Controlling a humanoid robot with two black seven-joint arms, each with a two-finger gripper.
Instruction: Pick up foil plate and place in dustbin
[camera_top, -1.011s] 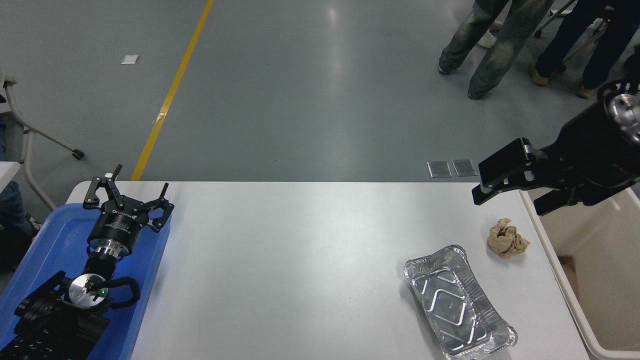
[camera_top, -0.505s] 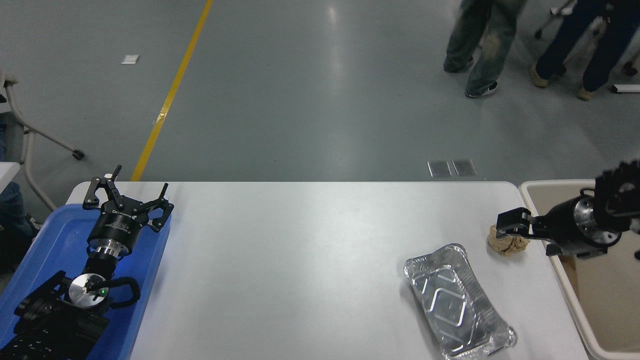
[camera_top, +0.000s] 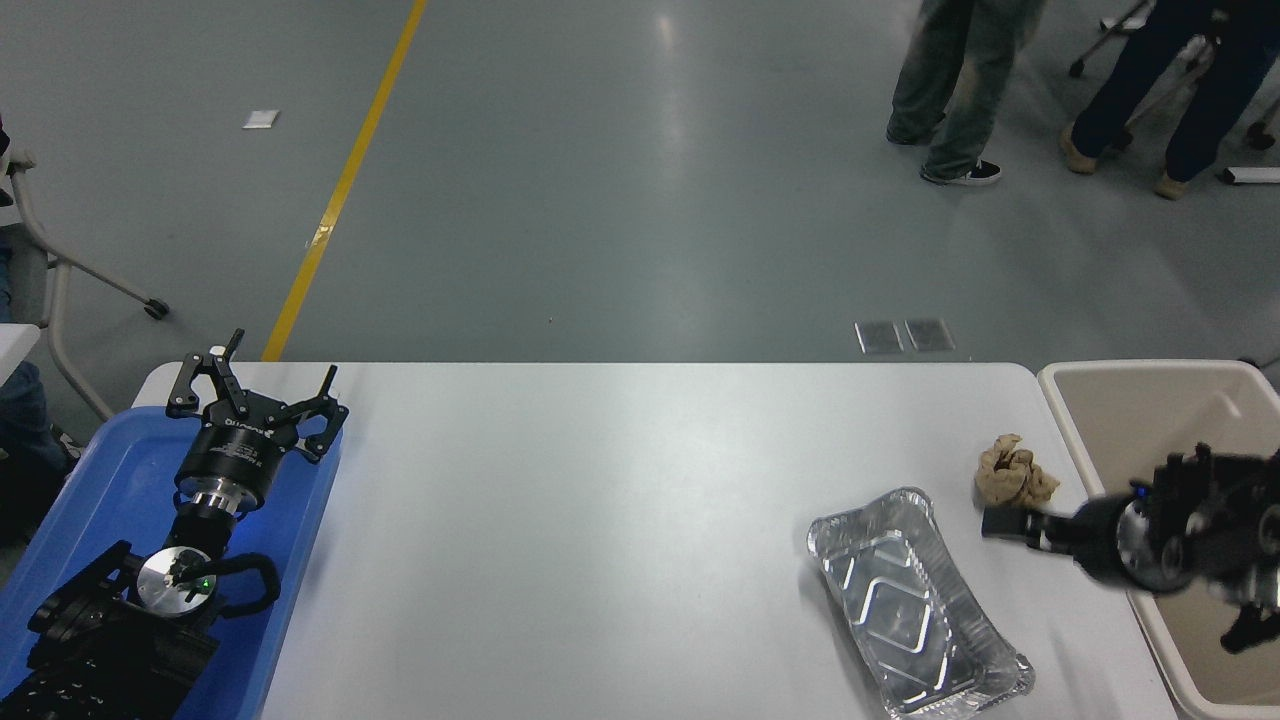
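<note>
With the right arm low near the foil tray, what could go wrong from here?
The right hand sits just below the crumpled brown paper ball, so it may knock or grab that instead of the shiny silver rectangular foil tray. The light tray lies near the white table's front edge and could slide off. The arm crosses the beige plastic bin's rim, risking a bump.

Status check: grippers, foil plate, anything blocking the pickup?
Left gripper parked open over blue tray. Right gripper low between foil plate and paper ball, state unclear. Plate ungrasped, on table beside dustbin.
</note>
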